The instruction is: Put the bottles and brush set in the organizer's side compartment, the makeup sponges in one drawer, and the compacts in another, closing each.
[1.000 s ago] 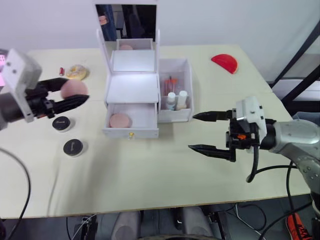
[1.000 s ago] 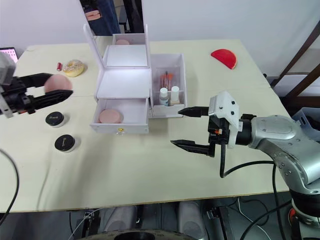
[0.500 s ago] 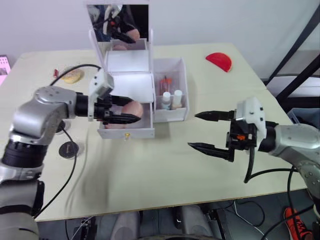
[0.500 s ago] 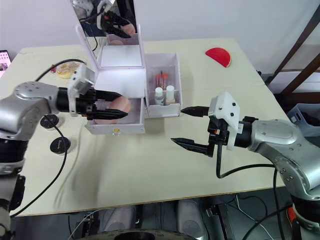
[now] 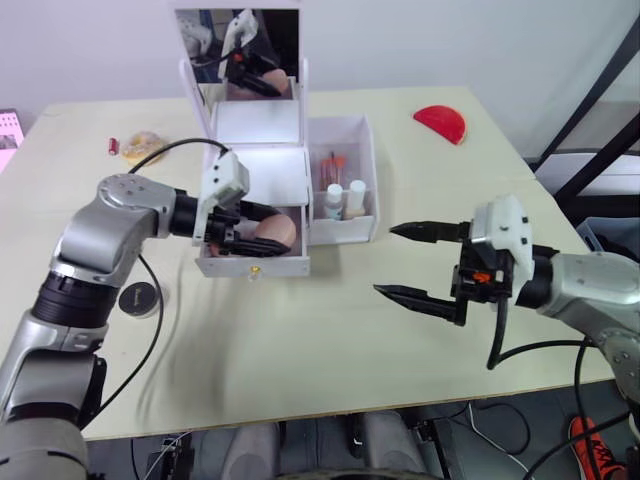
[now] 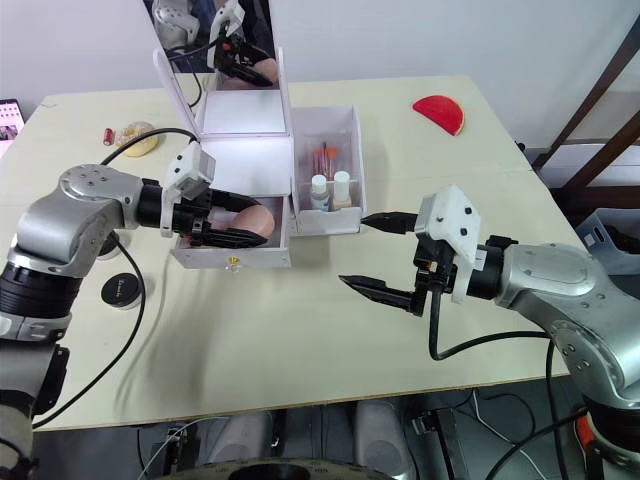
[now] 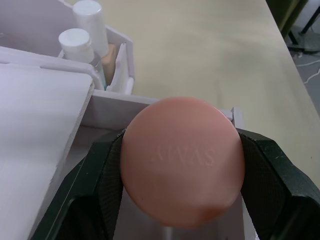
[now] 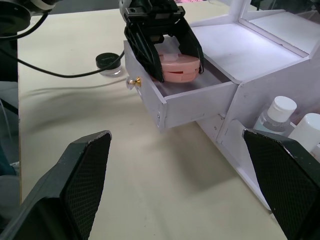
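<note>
Left gripper (image 6: 238,224) clamps a pink compact (image 7: 182,161) between both fingers, holding it inside the open drawer (image 8: 170,102) of the organizer (image 5: 262,170). Right gripper (image 5: 412,262) hovers over the table (image 5: 300,340), fingers spread wide, empty. Bottles (image 5: 342,198) stand in the side compartment.

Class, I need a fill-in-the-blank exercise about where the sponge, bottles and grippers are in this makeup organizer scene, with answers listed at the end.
1. The left gripper holds a pink makeup sponge over the open ____ of the organizer.
2. The two bottles stand in the organizer's ____ compartment.
3. The right gripper hovers over the table with its fingers ____.
4. A red half-round object lies at the table's far ____ corner.

Answers: drawer; side; open; right
</note>
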You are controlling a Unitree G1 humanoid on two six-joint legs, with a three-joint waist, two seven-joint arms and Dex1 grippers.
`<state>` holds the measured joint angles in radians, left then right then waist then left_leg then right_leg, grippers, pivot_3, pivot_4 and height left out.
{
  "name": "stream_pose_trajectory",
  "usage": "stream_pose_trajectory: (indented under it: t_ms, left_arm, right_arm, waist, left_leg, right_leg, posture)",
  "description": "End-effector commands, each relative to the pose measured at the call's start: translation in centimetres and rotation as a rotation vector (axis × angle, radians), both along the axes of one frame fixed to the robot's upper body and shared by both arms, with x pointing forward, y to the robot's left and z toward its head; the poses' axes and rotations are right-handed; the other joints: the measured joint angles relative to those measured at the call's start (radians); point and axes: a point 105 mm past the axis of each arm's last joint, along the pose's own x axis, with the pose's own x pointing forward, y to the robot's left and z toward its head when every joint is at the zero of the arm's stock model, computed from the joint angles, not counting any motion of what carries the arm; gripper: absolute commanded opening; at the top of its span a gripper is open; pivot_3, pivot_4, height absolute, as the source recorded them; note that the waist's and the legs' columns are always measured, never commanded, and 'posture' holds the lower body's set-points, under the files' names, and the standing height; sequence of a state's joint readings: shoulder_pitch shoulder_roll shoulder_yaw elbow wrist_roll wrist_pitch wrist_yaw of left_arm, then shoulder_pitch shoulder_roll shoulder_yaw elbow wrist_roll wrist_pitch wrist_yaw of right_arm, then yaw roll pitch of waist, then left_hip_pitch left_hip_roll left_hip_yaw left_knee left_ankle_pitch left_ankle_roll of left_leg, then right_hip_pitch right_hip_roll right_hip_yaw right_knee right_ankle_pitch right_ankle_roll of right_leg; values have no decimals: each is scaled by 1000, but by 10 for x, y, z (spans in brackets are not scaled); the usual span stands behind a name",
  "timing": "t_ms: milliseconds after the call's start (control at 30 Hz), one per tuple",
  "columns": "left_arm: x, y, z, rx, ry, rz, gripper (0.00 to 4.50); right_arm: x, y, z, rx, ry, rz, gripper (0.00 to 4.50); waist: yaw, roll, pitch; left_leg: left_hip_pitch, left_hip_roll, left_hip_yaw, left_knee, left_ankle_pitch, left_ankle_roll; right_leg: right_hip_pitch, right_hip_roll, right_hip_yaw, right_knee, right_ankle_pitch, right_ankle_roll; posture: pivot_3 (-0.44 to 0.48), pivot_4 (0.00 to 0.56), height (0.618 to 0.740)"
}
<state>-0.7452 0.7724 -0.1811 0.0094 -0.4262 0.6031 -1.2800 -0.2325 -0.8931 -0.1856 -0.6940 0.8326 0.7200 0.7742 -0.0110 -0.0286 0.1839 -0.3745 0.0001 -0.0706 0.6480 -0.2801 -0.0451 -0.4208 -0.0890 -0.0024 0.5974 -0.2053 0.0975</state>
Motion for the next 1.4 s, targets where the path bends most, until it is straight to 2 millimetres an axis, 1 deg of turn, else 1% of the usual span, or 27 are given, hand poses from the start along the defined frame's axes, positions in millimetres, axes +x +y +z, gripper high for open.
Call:
stream_pose_trajectory:
  t_ms: [33, 67, 133, 167, 200, 400, 533, 667, 767, 800, 833, 867, 900, 933, 967, 1033, 1067, 1133, 1200, 1333, 1400]
  left_arm:
    - [0, -3, 8, 6, -50, -17, 2670]
    - [0, -3, 8, 3, -49, -15, 2670]
    - [0, -3, 8, -2, -50, -11, 3738]
    - [1, -3, 9, -3, -53, -9, 4146]
    - [1, -3, 10, -5, -57, -5, 4447]
    - [0, -4, 19, -31, -65, -8, 4447]
    - [-3, -4, 36, -76, -89, -14, 4447]
    - [-20, 4, 59, -157, -69, -39, 4447]
    - [-41, 16, 68, -201, -16, -51, 4447]
    - [-48, 20, 67, -204, 8, -52, 3934]
    - [-58, 25, 63, -193, 38, -59, 3649]
    - [-70, 32, 55, -175, 81, -58, 3273]
    - [-81, 38, 48, -155, 122, -51, 2649]
    - [-88, 41, 43, -141, 148, -44, 2197]
    - [-94, 45, 37, -120, 165, -32, 1725]
    - [-100, 50, 29, -92, 182, -6, 585]
    - [-101, 51, 27, -82, 185, 3, 134]
    - [-99, 55, 17, -27, 162, 35, 56]
    - [-91, 57, 7, 31, 118, 85, 56]
    - [-75, 59, -7, 107, 41, 155, 56]
    - [-67, 59, -11, 120, 15, 181, 56]
  right_arm:
    - [-4, 2, 7, 9, -35, 10, 4500]
    - [-5, 3, 7, 10, -34, 11, 4500]
    - [-4, 2, 7, 10, -33, 9, 4500]
    - [-4, 2, 7, 10, -33, 8, 4500]
    - [-4, 2, 7, 12, -32, 7, 4500]
    - [-4, 2, 6, 13, -29, 7, 4500]
    - [-4, 2, 5, 14, -27, 8, 4500]
    - [-4, 2, 4, 14, -23, 10, 4500]
    - [-4, 2, 4, 15, -21, 12, 4500]
    - [-4, 2, 4, 14, -21, 12, 4500]
    - [-5, 2, 4, 15, -19, 13, 4500]
    - [-4, 2, 4, 15, -17, 14, 4500]
    - [-4, 2, 3, 16, -14, 16, 4500]
    - [-4, 2, 3, 17, -12, 17, 4500]
    - [-4, 2, 2, 16, -9, 18, 4500]
    - [-3, 2, 2, 17, -5, 21, 4500]
    - [-3, 2, 1, 17, -4, 22, 4500]
    - [-3, 2, 1, 16, -2, 26, 4500]
    - [-2, 3, 1, 14, -2, 32, 4500]
    - [-3, 3, 2, 10, -5, 36, 4500]
    - [-4, 3, 3, 10, -6, 36, 4500]
  waist:
    - [0, 0, 0]
    - [0, 0, 0]
    - [0, 0, 0]
    - [0, 0, 0]
    - [0, 0, 0]
    - [0, 0, 0]
    - [0, 0, 0]
    - [-4, 0, 0]
    - [-7, 0, 0]
    - [-7, 0, 0]
    - [-8, 1, 0]
    - [-9, 1, 0]
    - [-10, 1, 0]
    - [-11, 1, 0]
    - [-7, 1, 0]
    - [2, 0, 0]
    - [7, 0, 0]
    - [17, 0, 0]
    - [19, 1, 0]
    - [21, 1, 0]
    - [21, 1, 0]
  left_leg:
    - [0, 0, 0, 0, 0, 0]
    - [0, 0, 0, 0, 0, 0]
    - [0, 0, 0, 0, 0, 0]
    - [0, 0, 0, 0, 0, 0]
    - [0, 0, 0, 0, 0, 0]
    - [0, 0, 0, 0, 0, 0]
    - [0, 0, 0, 0, 0, 0]
    - [0, 0, 0, 0, 0, 0]
    - [0, 0, 0, 0, 0, 0]
    - [1, 1, 0, 0, 0, 0]
    - [1, 1, 0, 0, 0, 0]
    - [1, 1, 0, -1, 0, 0]
    - [1, 1, 0, -1, 0, 0]
    - [2, 1, 1, -1, 0, 0]
    - [2, 2, 1, -1, 0, 0]
    - [1, 2, 0, 0, 0, 0]
    - [1, 2, 0, 0, 0, 0]
    - [1, 2, 0, 2, 0, 0]
    - [2, 2, 0, 3, 0, 0]
    - [1, 2, 1, 3, 0, 0]
    - [1, 2, 1, 2, 0, 0]
  right_leg:
    - [0, 0, 0, 0, 0, 0]
    - [0, 0, 0, 0, 0, 0]
    - [0, 0, 0, 0, 0, 0]
    - [0, 0, 0, 0, 0, 0]
    - [0, 0, 0, 0, 0, 0]
    - [0, 0, 0, 0, 0, 0]
    - [0, 0, 0, 0, 0, 0]
    - [0, 0, 0, 0, 0, 0]
    - [0, 0, 0, 1, 0, 0]
    - [0, 1, 0, 1, 0, 0]
    - [0, 1, 0, 1, 0, 0]
    - [0, 1, 0, 1, 0, 0]
    - [0, 1, 1, 2, 0, 0]
    - [-1, 1, 1, 1, 0, 0]
    - [-1, 1, 1, 2, 0, 0]
    - [-1, 1, 1, 2, 0, -1]
    - [-1, 1, 1, 2, 0, -1]
    - [1, 1, 1, 1, 0, -1]
    - [1, 1, 1, 0, -1, 0]
    - [1, 2, 1, 0, 0, -1]
    - [0, 2, 1, 0, 2, -3]
  posture:
    - [0, 150, 739]
    - [0, 150, 739]
    - [0, 150, 739]
    - [0, 150, 739]
    - [0, 150, 739]
    - [0, 150, 739]
    - [0, 150, 739]
    - [0, 150, 739]
    - [0, 150, 739]
    - [0, 150, 739]
    - [0, 150, 739]
    - [0, 150, 739]
    - [0, 150, 739]
    - [0, 150, 739]
    - [0, 150, 739]
    - [0, 150, 739]
    - [0, 150, 739]
    - [0, 150, 739]
    - [0, 150, 739]
    - [0, 150, 739]
    - [0, 150, 739]
